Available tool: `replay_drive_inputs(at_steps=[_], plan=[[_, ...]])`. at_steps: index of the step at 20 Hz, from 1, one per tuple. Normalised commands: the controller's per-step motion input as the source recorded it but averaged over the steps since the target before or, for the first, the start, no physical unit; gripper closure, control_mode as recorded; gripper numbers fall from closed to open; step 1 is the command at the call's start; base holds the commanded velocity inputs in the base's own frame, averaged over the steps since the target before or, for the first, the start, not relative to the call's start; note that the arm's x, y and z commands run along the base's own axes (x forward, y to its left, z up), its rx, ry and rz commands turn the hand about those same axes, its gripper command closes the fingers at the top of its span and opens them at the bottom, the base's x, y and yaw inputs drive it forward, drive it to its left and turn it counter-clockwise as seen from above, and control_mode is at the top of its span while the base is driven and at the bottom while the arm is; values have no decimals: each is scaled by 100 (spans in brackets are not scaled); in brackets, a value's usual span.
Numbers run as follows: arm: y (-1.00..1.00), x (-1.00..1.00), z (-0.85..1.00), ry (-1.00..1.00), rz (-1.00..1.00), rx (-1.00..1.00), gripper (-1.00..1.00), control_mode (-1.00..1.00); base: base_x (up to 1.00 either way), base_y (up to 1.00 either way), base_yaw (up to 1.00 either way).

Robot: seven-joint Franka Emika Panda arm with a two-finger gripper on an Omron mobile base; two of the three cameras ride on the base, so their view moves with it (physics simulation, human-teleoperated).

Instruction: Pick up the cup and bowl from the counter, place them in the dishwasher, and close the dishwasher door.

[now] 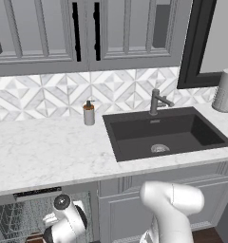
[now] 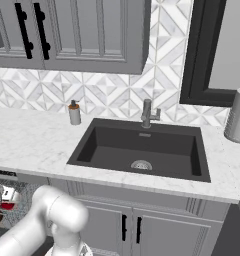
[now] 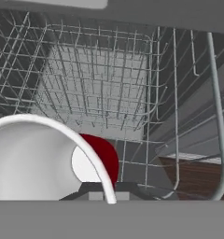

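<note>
End effector closed almost fully, pinching the thin wall of the cup at its white rim; cup tilted, mouth toward the camera in the hand view, red outside showing at 3 o'clock of the rim; held low inside the dishwasher, in front of the wire rack, not yet resting on it as far as can be judged.

Risks from here, as a judgement only:
- releasing now, with the cup tilted and above the wires, could let it roll or tip over;
- pushing further toward 12 o'clock could catch the rim on the rack wires and twist the cup out of such a narrow grip;
- pulling the arm out carelessly could hook a finger on a wire and drag the rack;
- closing the door with the cup sticking out could block it.

Table carries a soap bottle at 11 o'clock of the sink; a brown shape low in the dishwasher may be the bowl, cannot tell.
</note>
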Motion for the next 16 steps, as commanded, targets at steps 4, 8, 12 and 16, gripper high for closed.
replay_drive_inputs(at_steps=[4,8,12,16], plan=[[0,-12,35,0,7,1,100,-100,0,0,0],[0,-4,11,0,2,0,100,-100,0,0,0],[-4,2,1,1,-1,0,100,-100,0,0,0],[0,0,30,1,-3,3,100,-100,0,0,0]])
